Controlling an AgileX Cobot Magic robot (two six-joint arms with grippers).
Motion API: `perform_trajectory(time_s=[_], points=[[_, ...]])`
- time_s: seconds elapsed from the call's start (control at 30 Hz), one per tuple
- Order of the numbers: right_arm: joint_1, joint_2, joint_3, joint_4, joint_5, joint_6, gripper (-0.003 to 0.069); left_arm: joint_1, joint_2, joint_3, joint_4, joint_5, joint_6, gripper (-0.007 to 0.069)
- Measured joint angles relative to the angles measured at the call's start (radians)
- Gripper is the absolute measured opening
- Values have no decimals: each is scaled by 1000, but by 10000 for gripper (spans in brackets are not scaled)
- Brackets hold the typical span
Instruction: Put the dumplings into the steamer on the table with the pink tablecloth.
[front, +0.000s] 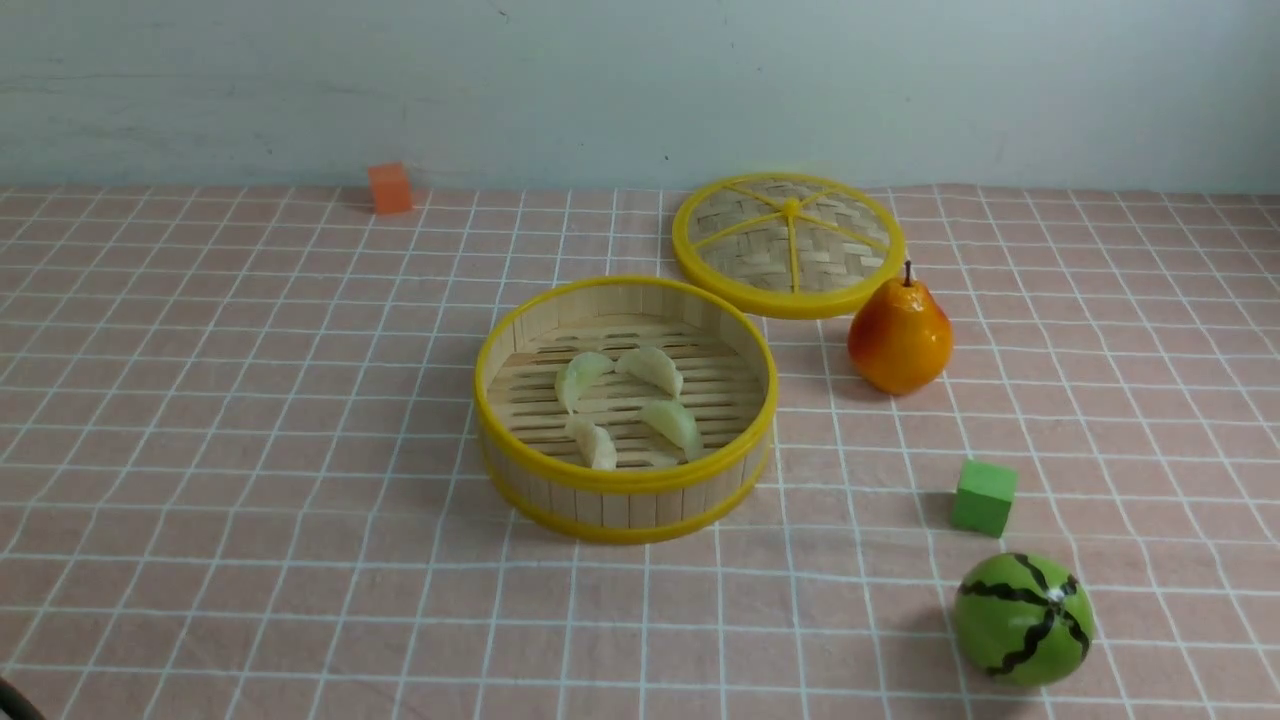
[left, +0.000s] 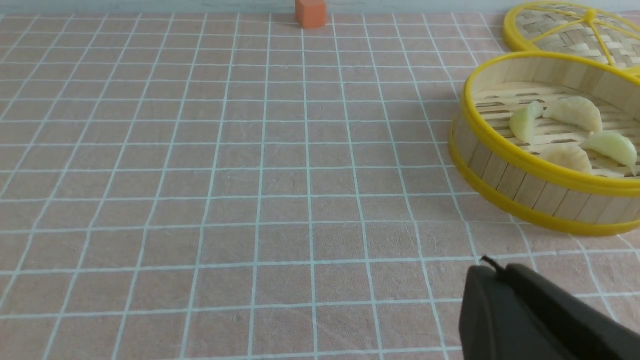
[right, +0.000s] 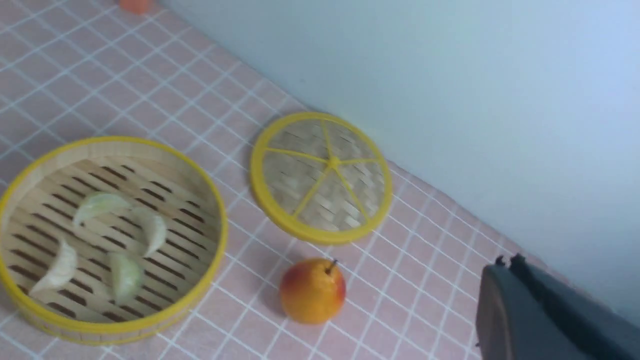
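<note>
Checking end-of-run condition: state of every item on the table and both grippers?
dumplings: all four inside the steamer
steamer: uncovered, upright on the table
lid: off, lying flat behind the steamer
pear: upright, on the cloth
watermelon: on the cloth, untouched
green cube: on the cloth
orange cube: near the wall
left gripper: shut, empty
right gripper: shut, empty

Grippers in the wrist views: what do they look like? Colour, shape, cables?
Little shows. The left gripper is matte black, with smooth, rounded-edged fingers tapering to the tip and a thin dark wire end sticking out there. The right gripper looks dark grey-black and similarly blocky, with small nubs at the tip. No markings visible; arms out of frame.
</note>
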Motion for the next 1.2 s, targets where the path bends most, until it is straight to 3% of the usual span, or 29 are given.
perform_trajectory(time_s=[0.13, 0.4, 0.57, 0.73, 0.97, 1.2], points=[[0, -171, 267, 0, -133, 72, -10, 0, 0, 0, 0, -1, 0, 18], [0, -564, 1164, 10, -799, 95, -2, 0, 0, 0, 0, -1, 0, 24], [0, -730, 1617, 0, -1090, 93, 0, 0, 0, 0, 0, -2, 0, 25], [0, -812, 1907, -4, -1322, 93, 3, 0, 0, 0, 0, -2, -1, 29], [0, -823, 2096, -4, -1503, 99, 9, 0, 0, 0, 0, -2, -3, 38], [0, -826, 2162, 43, -1476, 89, 12, 0, 0, 0, 0, -2, -3, 39]])
